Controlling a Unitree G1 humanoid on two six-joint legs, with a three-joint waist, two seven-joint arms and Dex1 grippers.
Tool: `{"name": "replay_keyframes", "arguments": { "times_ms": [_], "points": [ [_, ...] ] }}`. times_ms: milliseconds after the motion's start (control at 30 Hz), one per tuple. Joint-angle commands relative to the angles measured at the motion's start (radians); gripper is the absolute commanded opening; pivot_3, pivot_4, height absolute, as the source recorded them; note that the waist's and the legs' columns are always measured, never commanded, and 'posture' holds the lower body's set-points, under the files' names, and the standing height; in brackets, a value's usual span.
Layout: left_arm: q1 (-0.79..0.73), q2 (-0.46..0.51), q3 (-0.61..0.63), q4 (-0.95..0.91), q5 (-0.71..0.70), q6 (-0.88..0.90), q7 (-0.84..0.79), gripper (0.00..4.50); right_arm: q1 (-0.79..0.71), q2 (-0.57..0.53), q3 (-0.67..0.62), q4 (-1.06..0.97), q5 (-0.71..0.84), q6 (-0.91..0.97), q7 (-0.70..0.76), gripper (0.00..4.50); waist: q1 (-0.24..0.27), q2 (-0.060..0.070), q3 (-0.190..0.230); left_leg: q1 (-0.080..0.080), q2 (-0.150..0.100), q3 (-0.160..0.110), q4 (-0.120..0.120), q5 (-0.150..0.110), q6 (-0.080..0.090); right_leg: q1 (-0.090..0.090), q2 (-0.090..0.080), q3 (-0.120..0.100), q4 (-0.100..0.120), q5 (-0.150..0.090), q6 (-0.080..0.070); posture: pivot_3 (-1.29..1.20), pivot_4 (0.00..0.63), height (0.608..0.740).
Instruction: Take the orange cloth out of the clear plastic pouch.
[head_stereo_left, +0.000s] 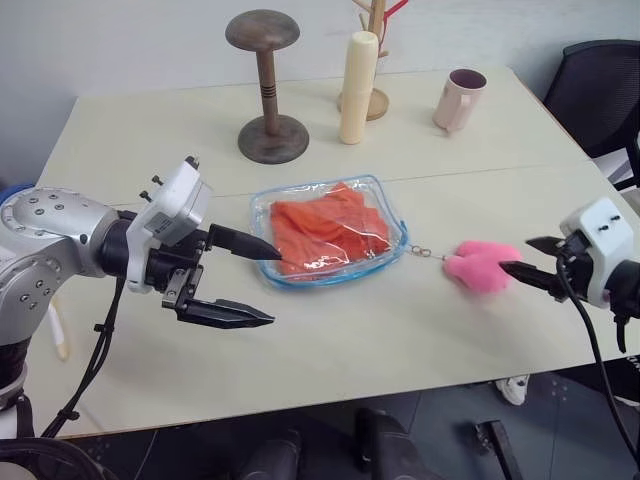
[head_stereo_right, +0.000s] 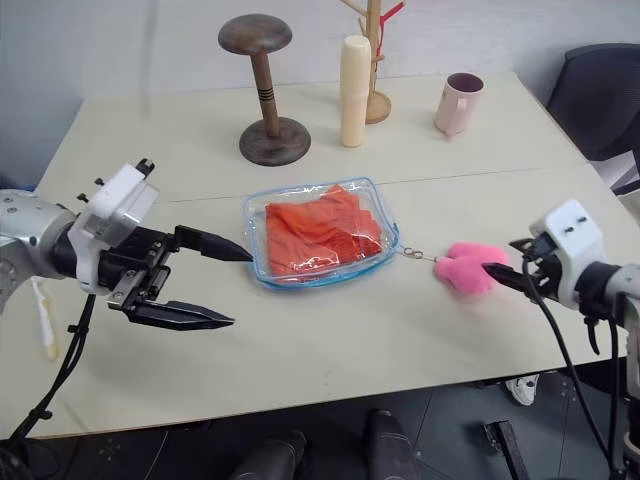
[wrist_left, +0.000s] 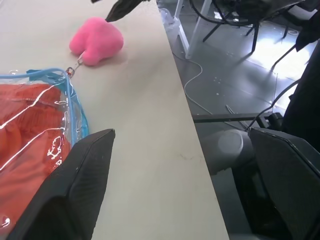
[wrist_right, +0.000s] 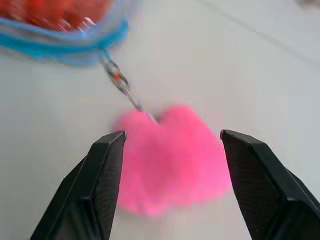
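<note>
Our left gripper is hovering with its two black fingers spread wide and grasping nothing, its upper fingertip sitting at the left edge of the clear plastic pouch. We are keeping our right gripper to the right of the pouch, its fingers parted around the pink pom-pom without pinching it. The orange cloth is lying folded inside the pouch, which is lying flat on the table with its short chain running out to the pom-pom. Beyond the pouch, a wooden hat stand, a cream cylinder and a pink mug are standing well apart from it.
</note>
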Motion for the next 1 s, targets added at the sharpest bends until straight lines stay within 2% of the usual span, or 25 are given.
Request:
{"name": "replay_keyframes", "arguments": {
  "times_ms": [33, 233, 267, 333, 500, 600, 700, 833, 933, 1000],
  "points": [
    [-0.031, -0.018, -0.005, 0.003, 0.008, -0.021, -0.004, 4.5, -0.004, 0.027, -0.007, 0.087, 0.031, -0.066, -0.045, 3.16, -0.003, 0.0, 0.0, 0.001, 0.0, 0.001, 0.0, 0.0, 0.0, 0.0, 0.0, 0.0, 0.0, 0.0, 0.0, 0.0, 0.15, 0.74],
    [-0.049, -0.039, -0.01, 0.007, 0.012, -0.022, 0.003, 4.5, -0.057, 0.14, 0.039, 0.149, 0.138, -0.022, -0.086, 3.16, -0.015, 0.001, 0.0, 0.002, 0.003, 0.003, 0.0, 0.0, -0.001, 0.0, -0.001, -0.002, 0.001, 0.001, -0.002, 0.0, 0.15, 0.74],
    [-0.051, -0.04, -0.009, 0.008, 0.013, -0.022, 0.003, 4.5, -0.056, 0.148, 0.046, 0.155, 0.148, -0.022, -0.09, 2.99, -0.015, 0.001, 0.0, 0.002, 0.003, 0.003, 0.0, 0.0, -0.001, 0.0, -0.001, -0.002, 0.001, 0.001, -0.002, 0.0, 0.15, 0.74],
    [-0.054, -0.041, -0.006, 0.01, 0.016, -0.021, 0.003, 4.5, -0.052, 0.159, 0.052, 0.155, 0.179, -0.01, -0.092, 2.58, -0.013, 0.001, 0.0, 0.002, 0.002, 0.003, 0.0, 0.0, -0.001, 0.0, -0.002, -0.002, 0.001, 0.001, -0.002, 0.0, 0.15, 0.74],
    [-0.058, -0.041, -0.001, 0.011, 0.016, -0.016, 0.005, 4.5, -0.033, 0.169, 0.052, 0.129, 0.246, 0.01, -0.1, 0.87, -0.008, 0.001, 0.0, 0.001, 0.002, 0.002, 0.001, 0.0, -0.001, 0.0, -0.002, -0.003, 0.001, 0.001, -0.002, 0.0, 0.15, 0.74],
    [-0.056, -0.038, 0.003, 0.009, 0.014, -0.014, 0.005, 4.5, -0.015, 0.164, 0.053, 0.109, 0.273, 0.015, -0.108, 0.01, -0.007, 0.001, 0.0, 0.001, 0.002, 0.002, 0.001, 0.0, -0.001, 0.0, -0.001, -0.003, 0.001, 0.001, -0.002, 0.0, 0.15, 0.74],
    [-0.055, -0.035, 0.004, 0.012, 0.017, -0.013, 0.007, 4.5, 0.032, 0.13, 0.009, 0.035, 0.353, 0.012, -0.038, 0.01, -0.003, 0.001, 0.0, 0.001, 0.002, 0.002, 0.001, 0.0, -0.001, 0.0, -0.001, -0.003, 0.001, 0.001, -0.002, 0.0, 0.15, 0.74],
    [-0.051, -0.029, 0.01, 0.012, 0.014, -0.009, 0.006, 4.5, 0.124, 0.049, -0.031, -0.141, 0.526, 0.009, 0.148, 0.01, 0.0, 0.002, 0.001, 0.001, 0.002, 0.002, 0.001, 0.0, -0.001, 0.0, -0.001, -0.003, 0.0, 0.001, -0.002, 0.0, 0.15, 0.74],
    [-0.052, -0.029, 0.009, 0.012, 0.014, -0.007, 0.006, 4.5, 0.132, -0.008, 0.088, -0.246, 0.519, -0.021, 0.182, 0.01, -0.001, 0.002, 0.001, 0.001, 0.002, 0.001, 0.002, 0.0, -0.001, 0.001, -0.001, -0.003, 0.0, 0.001, -0.002, 0.0, 0.15, 0.74],
    [-0.056, -0.031, 0.004, 0.014, 0.016, -0.007, 0.006, 4.5, 0.108, -0.026, 0.237, -0.286, 0.415, -0.11, 0.172, 0.01, -0.003, 0.001, 0.0, 0.002, 0.003, 0.002, 0.002, -0.001, -0.002, 0.001, -0.001, -0.003, 0.0, 0.001, -0.002, 0.0, 0.15, 0.74]
  ]
}}
